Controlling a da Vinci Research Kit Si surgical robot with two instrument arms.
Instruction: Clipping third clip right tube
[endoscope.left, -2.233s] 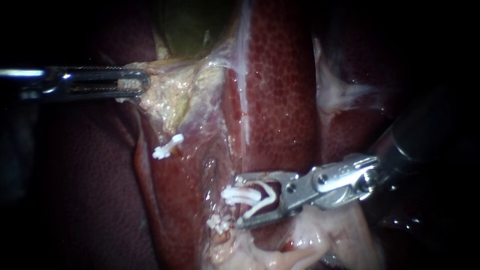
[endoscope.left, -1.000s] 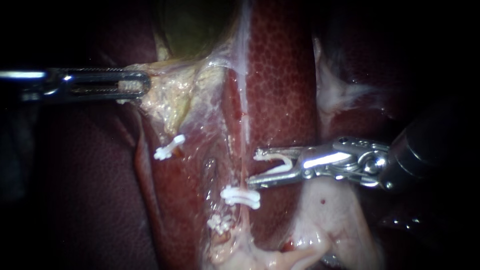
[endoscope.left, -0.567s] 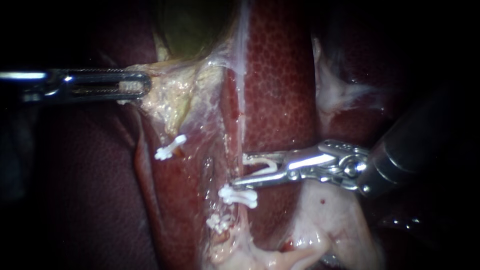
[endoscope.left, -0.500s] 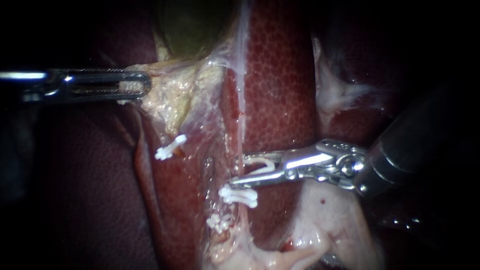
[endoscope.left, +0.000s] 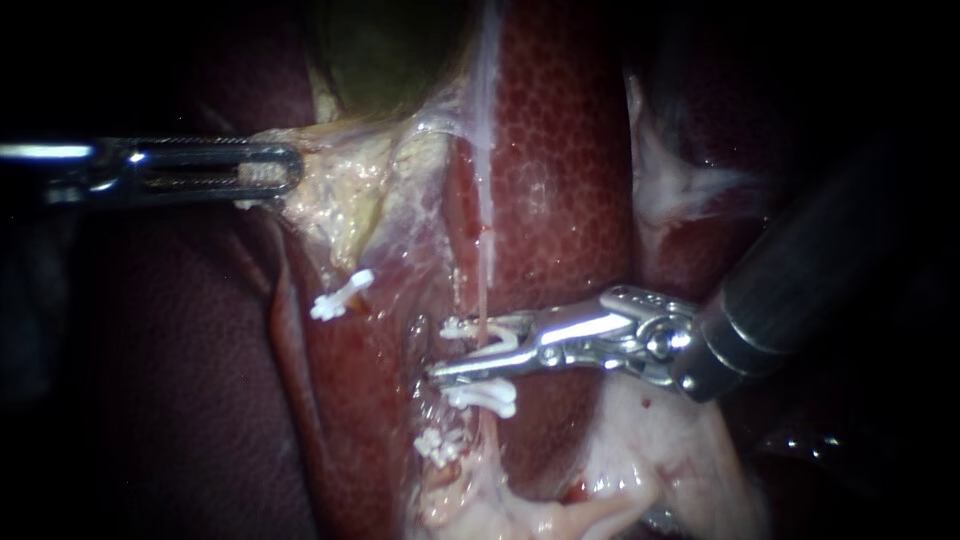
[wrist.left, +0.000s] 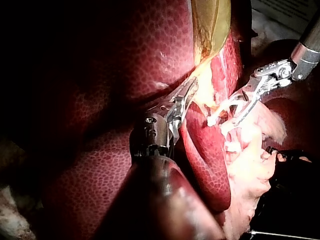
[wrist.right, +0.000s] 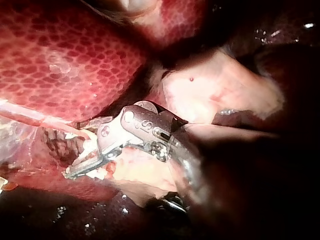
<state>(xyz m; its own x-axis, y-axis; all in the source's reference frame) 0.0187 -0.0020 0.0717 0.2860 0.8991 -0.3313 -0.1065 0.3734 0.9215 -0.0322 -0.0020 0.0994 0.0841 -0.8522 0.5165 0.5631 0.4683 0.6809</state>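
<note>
Right tube (endoscope.left: 486, 250): a thin pale-pink strand running down over the liver (endoscope.left: 560, 180), from under the gallbladder (endoscope.left: 390, 50) to the whitish tissue low in the endoscope view. It passes between the jaws of my right instrument (endoscope.left: 443, 350).
Right instrument: my shaft comes in from the right. My jaws stand apart, one on each side of the right tube, with their tips just past it.
Open clip (endoscope.left: 503, 346): white, seated inside my right jaws and touching both. Its two legs straddle the right tube and are not pressed together on it.
Upper set clip (endoscope.left: 482, 397): white, across the right tube just below my lower jaw and very near it.
Lower set clip (endoscope.left: 438, 446): white, a little further down, beside the foot of the tube.
Far clip (endoscope.left: 340, 294): white, well apart to the left, on a strand hanging from the yellowish tissue (endoscope.left: 340, 190).
Left instrument (endoscope.left: 268, 170): comes in level from the left. Its jaws are clamped on the edge of the yellowish tissue below the gallbladder.
Left wrist view: my left instrument grips that tissue at the foot of the gallbladder. The right instrument sits ahead and to one side, with the open clip white between its parted jaws.
Right wrist view: my jaws are apart with white showing between them. The pink tube meets them near their tips, the liver lies beyond, and pale tissue lies beside my instrument's wrist.
</note>
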